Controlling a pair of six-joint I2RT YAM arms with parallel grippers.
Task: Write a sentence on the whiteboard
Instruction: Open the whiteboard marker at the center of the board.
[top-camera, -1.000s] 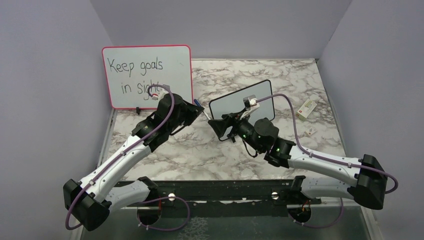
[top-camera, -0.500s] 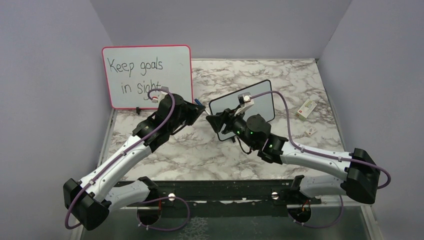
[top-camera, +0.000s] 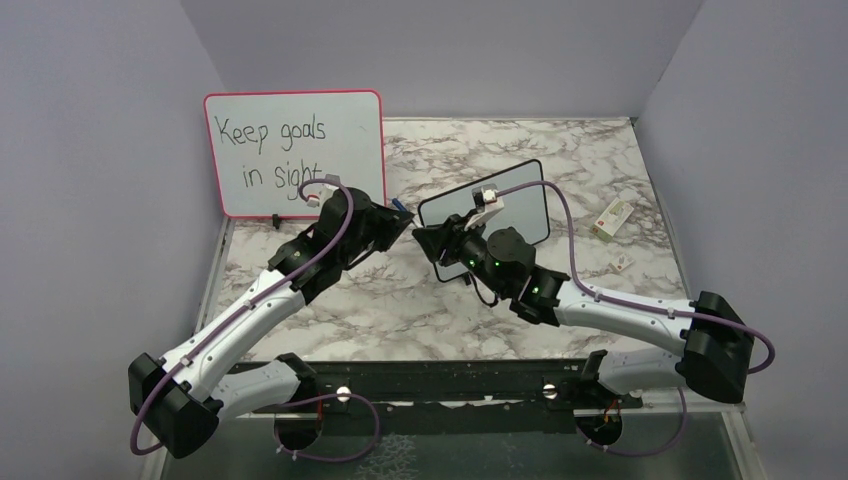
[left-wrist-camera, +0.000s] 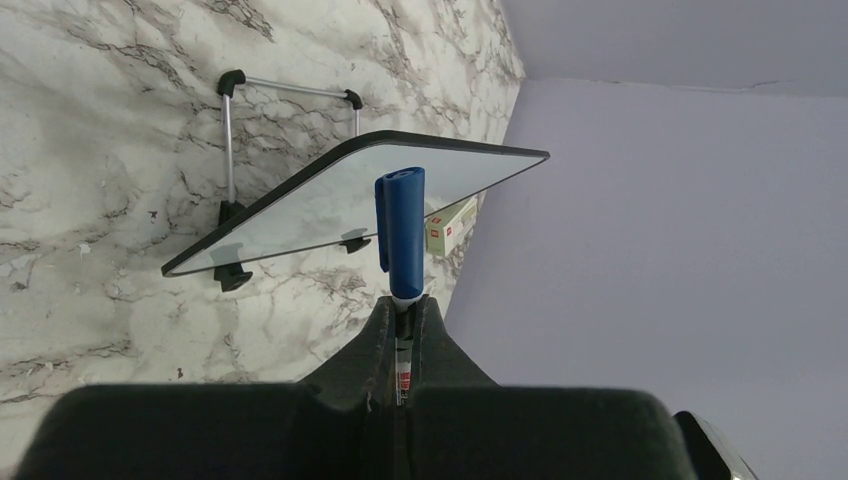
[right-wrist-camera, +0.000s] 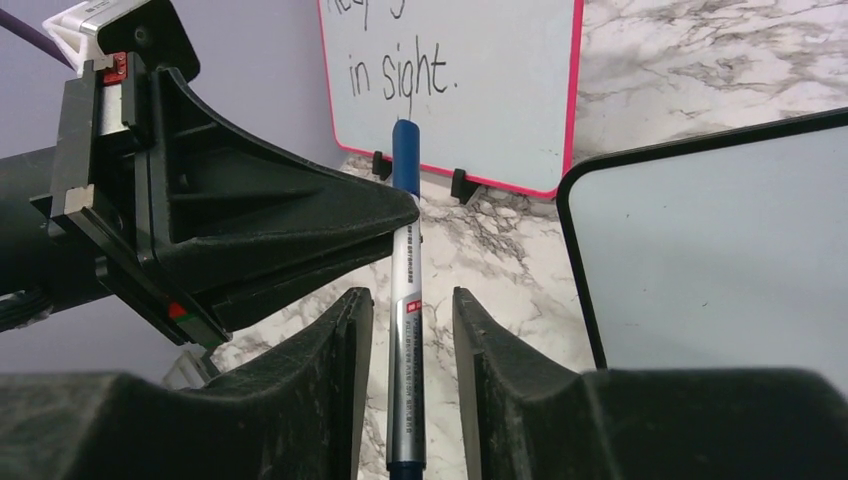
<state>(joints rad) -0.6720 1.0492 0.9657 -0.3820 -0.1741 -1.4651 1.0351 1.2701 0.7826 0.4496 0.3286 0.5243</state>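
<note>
A marble-patterned table (top-camera: 400, 310) between lilac walls fills the overhead view. Just above its centre the whiteboard (top-camera: 525, 205) leans back on two small feet, its face blank. It looks light and stiff, likely to skid or tip under pen pressure, so the frame edge seems the place to steady it. The left gripper (left-wrist-camera: 402, 312) is clamped on a blue-capped marker (left-wrist-camera: 400, 225). The right gripper (right-wrist-camera: 410, 300) brackets the barrel, jaws narrowly apart, gripping nothing.
</note>
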